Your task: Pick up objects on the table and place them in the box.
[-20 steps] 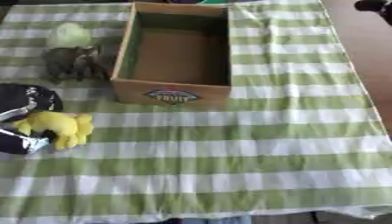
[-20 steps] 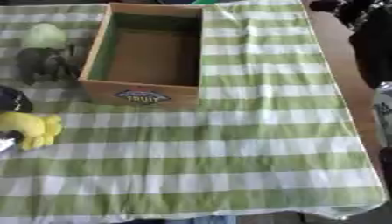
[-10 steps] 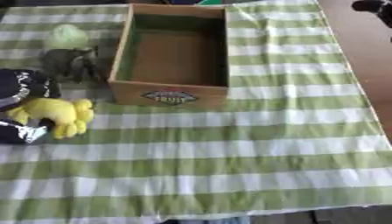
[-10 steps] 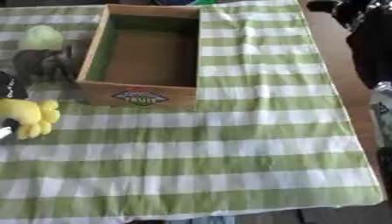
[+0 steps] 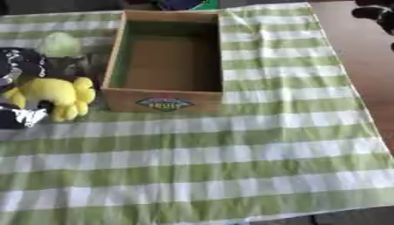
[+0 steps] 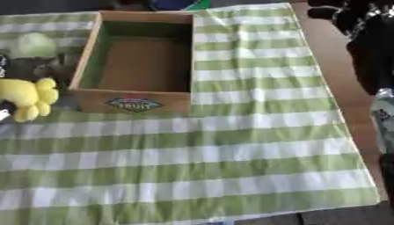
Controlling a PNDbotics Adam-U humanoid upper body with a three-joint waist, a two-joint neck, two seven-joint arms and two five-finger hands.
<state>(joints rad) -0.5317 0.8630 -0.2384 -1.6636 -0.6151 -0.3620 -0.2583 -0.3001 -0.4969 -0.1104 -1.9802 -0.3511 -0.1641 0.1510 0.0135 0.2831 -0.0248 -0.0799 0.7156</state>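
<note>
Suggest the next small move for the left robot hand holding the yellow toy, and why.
Probably carry the yellow toy rightward and up over the box's left wall, then release. The left robot hand is curled round the toy just left of the box, level with its near corner, and the box looks empty.
</note>
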